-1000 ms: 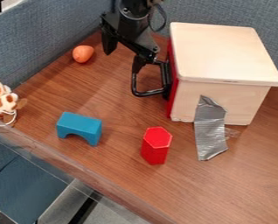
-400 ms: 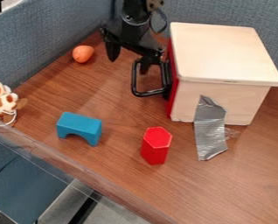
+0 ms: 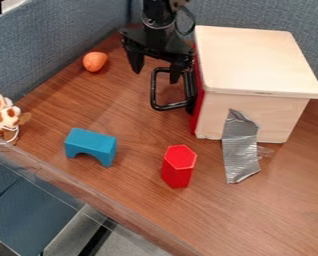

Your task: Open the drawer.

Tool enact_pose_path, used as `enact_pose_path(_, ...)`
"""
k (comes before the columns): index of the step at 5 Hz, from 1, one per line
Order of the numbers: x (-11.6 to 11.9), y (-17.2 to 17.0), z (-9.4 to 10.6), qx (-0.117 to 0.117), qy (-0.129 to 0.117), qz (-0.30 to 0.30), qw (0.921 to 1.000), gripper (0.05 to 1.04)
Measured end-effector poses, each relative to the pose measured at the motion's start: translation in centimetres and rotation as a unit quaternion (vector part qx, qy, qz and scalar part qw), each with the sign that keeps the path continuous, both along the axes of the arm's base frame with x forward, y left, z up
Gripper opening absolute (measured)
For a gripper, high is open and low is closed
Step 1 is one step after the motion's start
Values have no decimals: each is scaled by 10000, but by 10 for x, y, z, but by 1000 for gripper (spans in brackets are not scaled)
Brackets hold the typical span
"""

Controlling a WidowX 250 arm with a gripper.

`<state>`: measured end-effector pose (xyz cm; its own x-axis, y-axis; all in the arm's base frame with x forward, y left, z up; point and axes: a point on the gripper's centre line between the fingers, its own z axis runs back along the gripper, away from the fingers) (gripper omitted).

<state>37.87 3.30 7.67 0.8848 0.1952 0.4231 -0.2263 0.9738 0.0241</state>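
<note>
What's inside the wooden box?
I can't tell: the red front with the black handle is shut and the pale lid covers the top, hiding anything inside.

I've got the drawer (image 3: pixel 198 110) right here, shut, its red front flush against the side of the pale wooden box (image 3: pixel 262 60) on the brown tabletop (image 3: pixel 121 200). I see that front upright and edge-on, facing the left of my view, and there's its black, squared-off loop handle (image 3: pixel 153 92) jutting out.
</note>
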Motion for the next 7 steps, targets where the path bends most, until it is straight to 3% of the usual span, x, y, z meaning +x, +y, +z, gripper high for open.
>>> enact_pose_path(1, 0, 0, -2, -16, -5, -60, 10000, 999)
enact_pose_path(3, -8, 6, -29, -11, 383, -178, 9991, 999)
enact_pose_path(5, -9, 11, -30, -6, 407, -119, 9991, 948)
enact_pose_path(7, -10, 9, -34, 34, 478, -67, 9988, 367)
